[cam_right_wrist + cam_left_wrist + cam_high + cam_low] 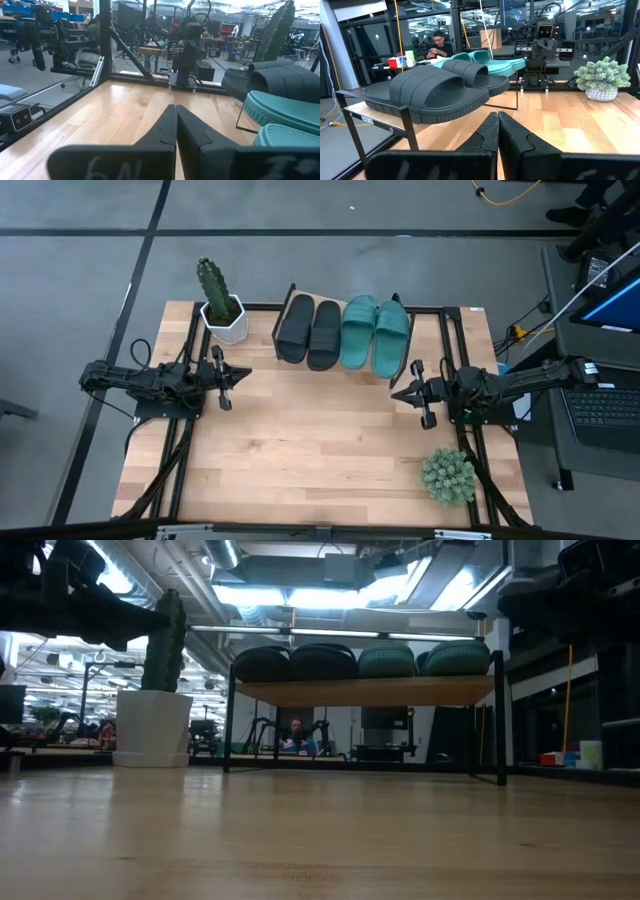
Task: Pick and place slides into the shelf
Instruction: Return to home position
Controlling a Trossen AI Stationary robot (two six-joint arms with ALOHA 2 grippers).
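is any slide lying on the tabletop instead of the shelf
No, the two black slides and two teal slides all sit side by side on the shelf.

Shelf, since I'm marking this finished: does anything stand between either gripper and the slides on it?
Nothing visible: only tabletop separates the shut left gripper and right gripper from the shelf holding all four slides.

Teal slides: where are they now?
High view: both teal slides sit on the shelf at the table's far edge, immediately right of the black slides.
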